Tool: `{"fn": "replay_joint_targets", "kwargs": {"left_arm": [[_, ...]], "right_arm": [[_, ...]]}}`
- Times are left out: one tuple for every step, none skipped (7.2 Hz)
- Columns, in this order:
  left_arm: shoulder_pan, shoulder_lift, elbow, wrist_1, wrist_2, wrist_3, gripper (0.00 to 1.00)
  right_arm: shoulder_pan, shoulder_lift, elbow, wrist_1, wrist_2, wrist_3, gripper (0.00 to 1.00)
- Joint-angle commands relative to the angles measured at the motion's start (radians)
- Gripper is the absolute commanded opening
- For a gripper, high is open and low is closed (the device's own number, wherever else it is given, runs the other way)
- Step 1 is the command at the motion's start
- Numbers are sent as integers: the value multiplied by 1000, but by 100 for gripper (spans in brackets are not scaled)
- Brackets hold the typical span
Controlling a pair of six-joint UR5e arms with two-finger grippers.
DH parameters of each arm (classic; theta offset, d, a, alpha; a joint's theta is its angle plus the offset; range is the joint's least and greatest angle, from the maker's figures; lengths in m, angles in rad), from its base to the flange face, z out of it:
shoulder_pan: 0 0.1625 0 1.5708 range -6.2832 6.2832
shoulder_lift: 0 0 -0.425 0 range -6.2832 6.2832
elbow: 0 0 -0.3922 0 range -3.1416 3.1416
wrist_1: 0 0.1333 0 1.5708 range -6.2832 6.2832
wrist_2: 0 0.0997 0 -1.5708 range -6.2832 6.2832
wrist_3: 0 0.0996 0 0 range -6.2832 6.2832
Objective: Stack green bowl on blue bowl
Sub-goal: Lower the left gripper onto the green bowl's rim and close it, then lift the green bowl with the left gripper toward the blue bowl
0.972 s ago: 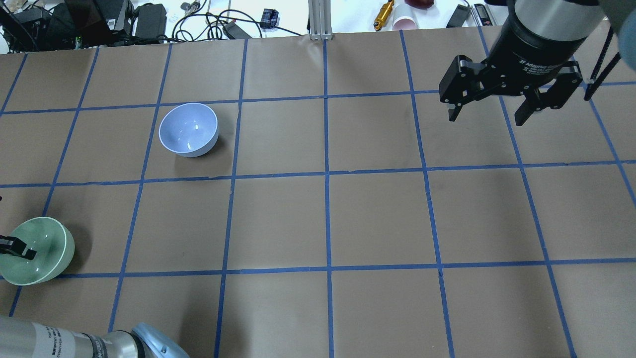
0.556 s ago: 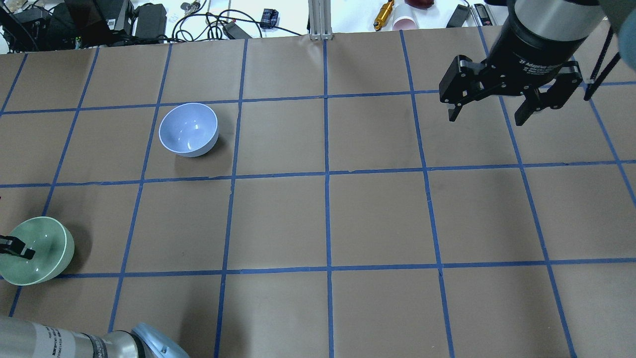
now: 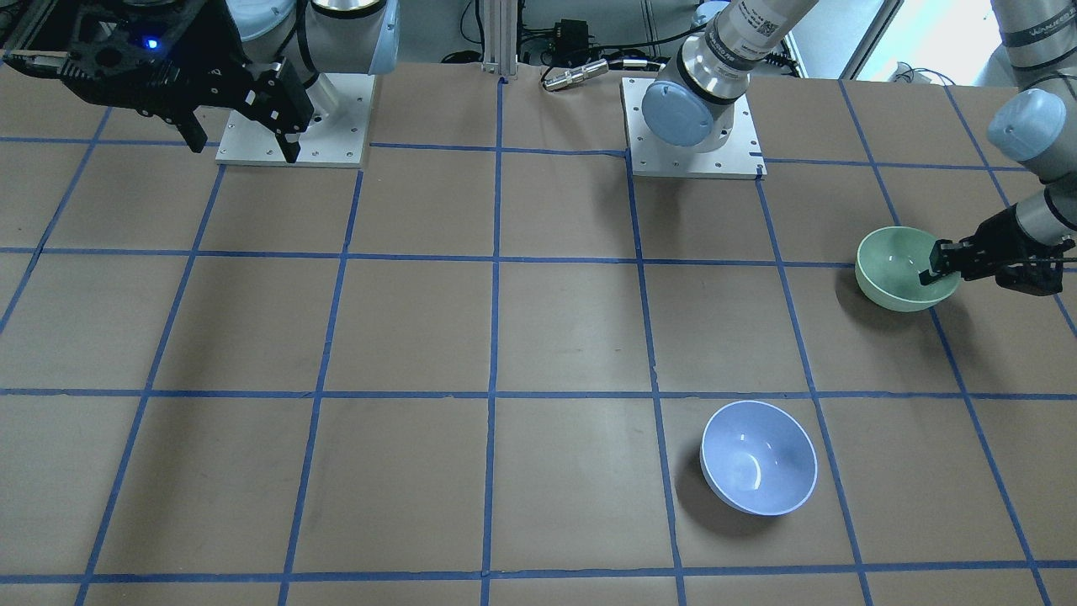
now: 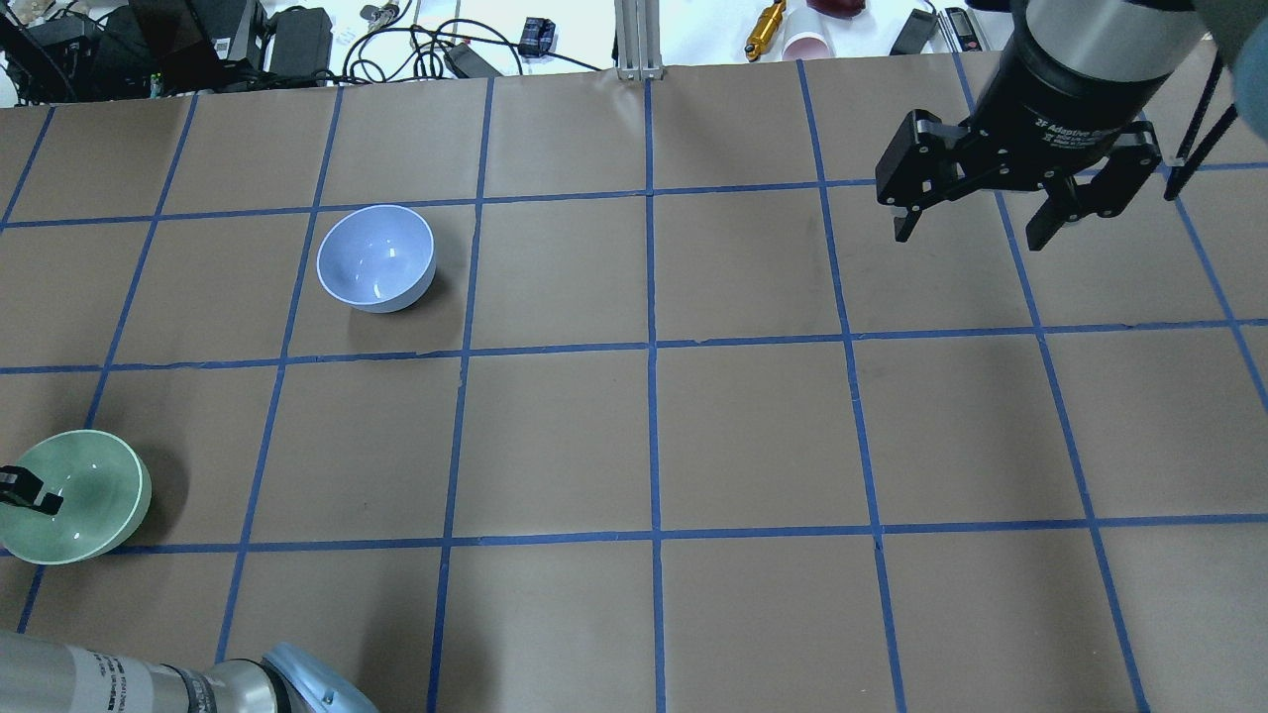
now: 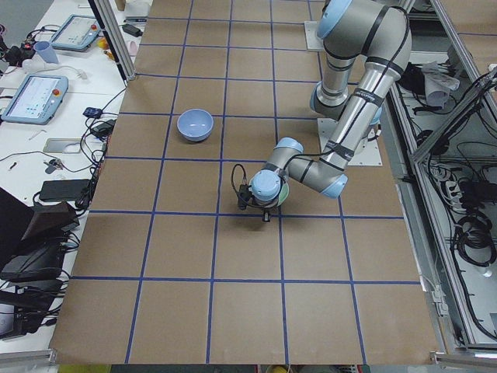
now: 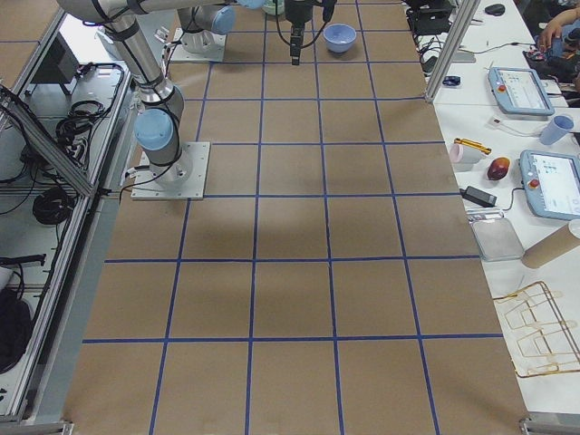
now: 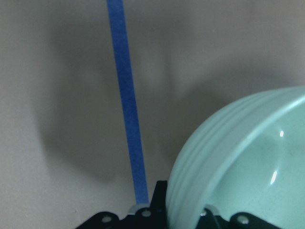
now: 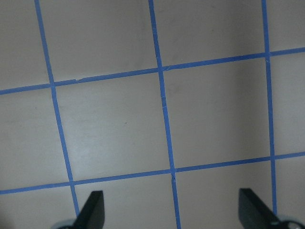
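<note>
the left gripper pinches the green bowl by its rim.

You'll see the green bowl, by the bench's left edge near the robot's corner, has tipped in the left gripper's pinch. Its mouth now faces the overhead camera more squarely, and less outer wall shows. The right gripper sits a hair nearer the far edge in the overhead view.
</note>
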Motion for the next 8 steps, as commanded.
{"fn": "replay_joint_targets", "kwargs": {"left_arm": [[-6, 2, 65, -108, -1, -9, 0], [-12, 4, 82, -135, -4, -8, 0], [-13, 12, 90, -161, -64, 7, 0], [-16, 24, 109, -198, -86, 6, 0], [-22, 31, 138, -245, -141, 4, 0], [-47, 39, 159, -288, -184, -6, 0], [-94, 41, 189, -288, -186, -20, 0], [-154, 50, 230, -311, -186, -88, 0]], "right_arm": [[0, 0, 1, -1, 0, 0, 100], [0, 0, 0, -1, 0, 0, 100], [0, 0, 1, 0, 0, 0, 100], [0, 0, 1, -1, 0, 0, 100], [0, 0, 1, 0, 0, 0, 100], [0, 0, 0, -1, 0, 0, 100], [0, 0, 1, 0, 0, 0, 100], [0, 0, 1, -1, 0, 0, 100]]}}
